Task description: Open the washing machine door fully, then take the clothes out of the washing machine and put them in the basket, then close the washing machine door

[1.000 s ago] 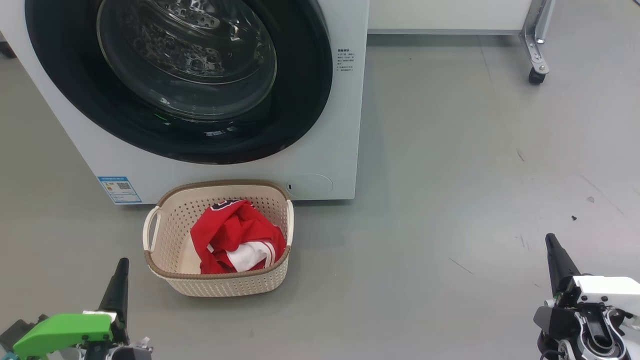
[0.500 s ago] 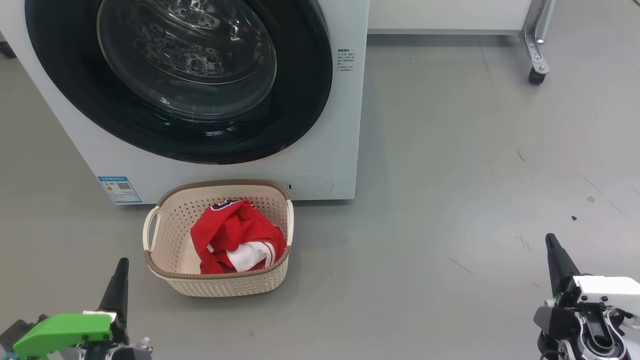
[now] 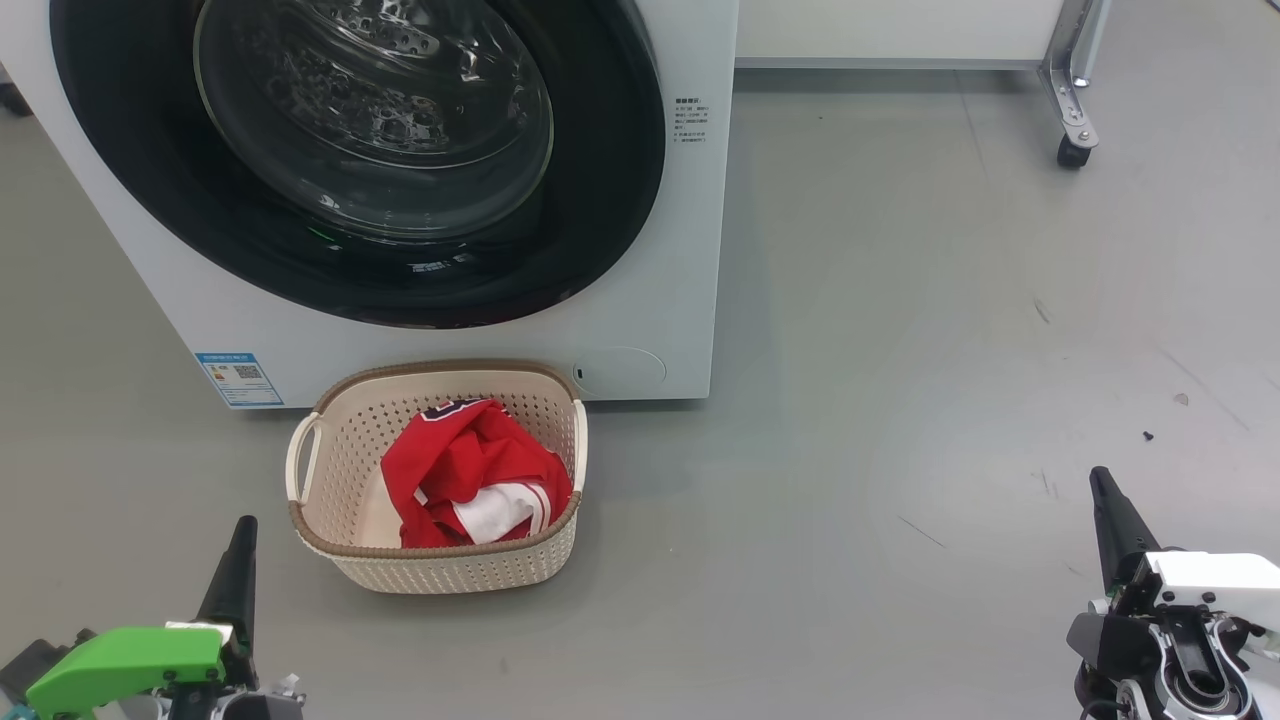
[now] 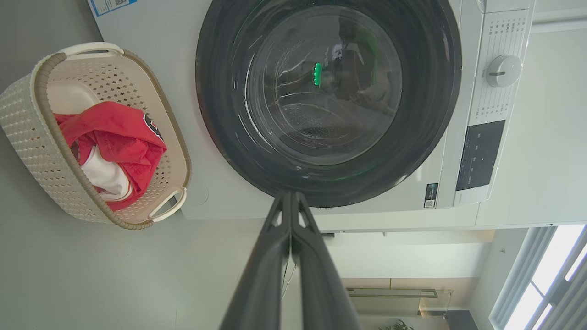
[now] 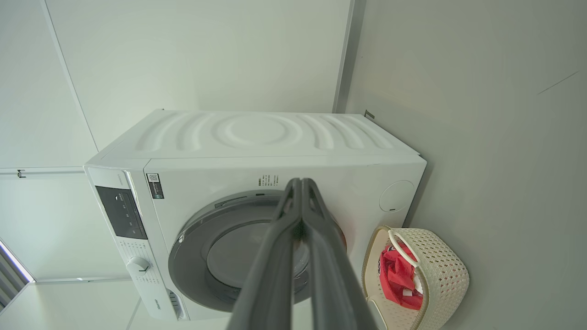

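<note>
Locate the left gripper [image 3: 242, 535] on the near side of the basket [image 3: 440, 549], just off its left corner. Note both dark fingers [image 4: 266, 256] pressed together at the tips, clenched on nothing.

Locate the right gripper [image 3: 1103, 492] also nearer than the basket, but well apart from it to the right, above bare grey floor [image 3: 850, 500]. Read it likewise as clenched and empty, fingers [image 5: 275, 266] meeting at the tips, with a gap between them lower down.

Find the basket standing upright on the floor, brown rim uppermost, one loop handle [image 3: 300, 455] at its left end. Inside it, see the clothes [image 3: 455, 470]: bright red fabric bunched toward the right half, a white striped panel on the near side, and a dark patch at the far edge, probably lettering but too small to read.

Just behind the basket, find the washing machine [image 3: 690, 250], white front facing forward. Above the basket on that front, identify the washing machine door [image 3: 600, 220]: wide glossy black rim seated flush against the cabinet, shut, with the glass bowl [image 3: 380, 120] bulging at centre and dimpled steel visible through it. Note a small blue label [image 3: 238, 378] behind the basket's left end and a round cover [image 3: 620, 370] behind its right end.

Farthest from the basket, beyond and to the right, spot a metal frame leg on a caster [image 3: 1071, 150].
</note>
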Available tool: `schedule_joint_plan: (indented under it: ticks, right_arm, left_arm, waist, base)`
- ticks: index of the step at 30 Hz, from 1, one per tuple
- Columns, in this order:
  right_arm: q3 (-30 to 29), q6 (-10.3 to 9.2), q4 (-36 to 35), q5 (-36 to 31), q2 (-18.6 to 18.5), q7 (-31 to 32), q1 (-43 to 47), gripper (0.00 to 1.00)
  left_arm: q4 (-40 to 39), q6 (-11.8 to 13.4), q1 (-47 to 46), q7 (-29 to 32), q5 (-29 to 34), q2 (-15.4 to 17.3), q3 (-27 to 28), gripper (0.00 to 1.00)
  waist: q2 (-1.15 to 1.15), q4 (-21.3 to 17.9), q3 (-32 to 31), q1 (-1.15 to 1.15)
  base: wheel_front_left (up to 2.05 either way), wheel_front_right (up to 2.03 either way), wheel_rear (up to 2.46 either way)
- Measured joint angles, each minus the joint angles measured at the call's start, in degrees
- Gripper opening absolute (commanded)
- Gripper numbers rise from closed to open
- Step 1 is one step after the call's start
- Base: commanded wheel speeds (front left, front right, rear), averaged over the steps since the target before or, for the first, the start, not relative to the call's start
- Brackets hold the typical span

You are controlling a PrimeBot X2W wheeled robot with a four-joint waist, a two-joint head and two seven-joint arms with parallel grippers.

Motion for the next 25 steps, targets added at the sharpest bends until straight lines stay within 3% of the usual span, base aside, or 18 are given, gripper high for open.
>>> schedule_joint_plan:
  ticks: [25]
  right_arm:
    - [0.0,0.0,0.0,0.0,0.0,0.0,0.0,0.0]
  left_arm:
    - [0.0,0.0,0.0,0.0,0.0,0.0,0.0,0.0]
  waist:
    - [0.0,0.0,0.0,0.0]
  base:
    - [0.0,0.0,0.0]
